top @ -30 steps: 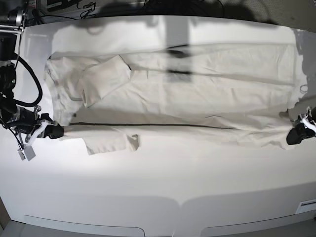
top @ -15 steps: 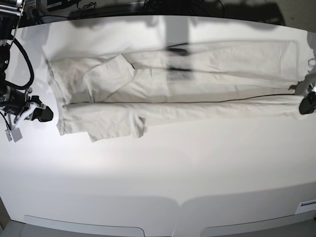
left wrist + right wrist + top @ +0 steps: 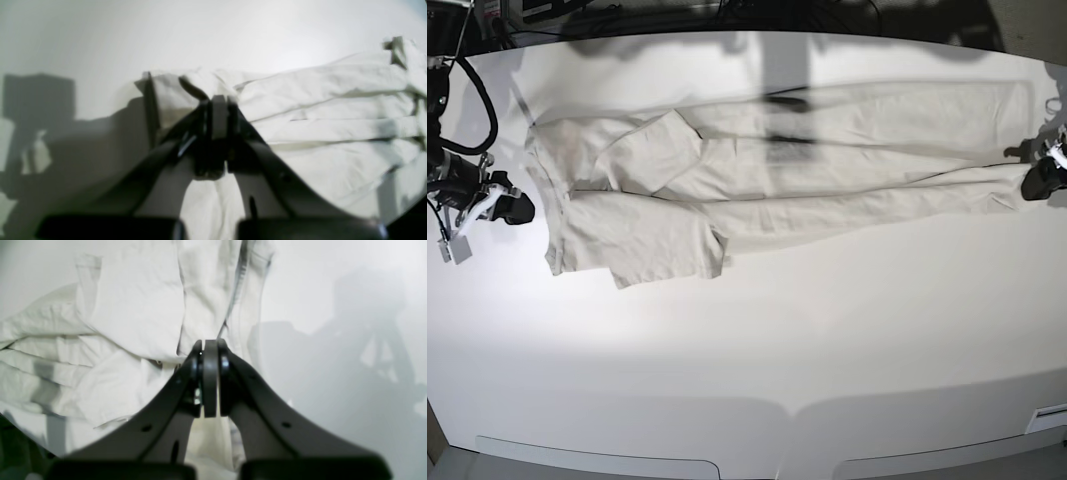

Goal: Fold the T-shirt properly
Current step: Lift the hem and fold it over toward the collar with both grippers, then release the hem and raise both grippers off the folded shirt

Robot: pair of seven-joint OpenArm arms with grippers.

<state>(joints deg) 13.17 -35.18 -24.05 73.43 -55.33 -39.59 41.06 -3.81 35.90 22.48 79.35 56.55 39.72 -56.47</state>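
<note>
- Fold in hand, I judged: T-shirt (image 3: 777,165) lay as a long band across the table (image 3: 757,360), long axis running from one gripper to the other, collar end toward the right gripper (image 3: 515,209), hem toward the left gripper (image 3: 1039,180).
- Both jaws were clenched; the right looked empty just off the collar edge; whether the left pinched hem, I couldn't tell.
- Next call: let go, regrip both ends, bring hem over to collar.
</note>
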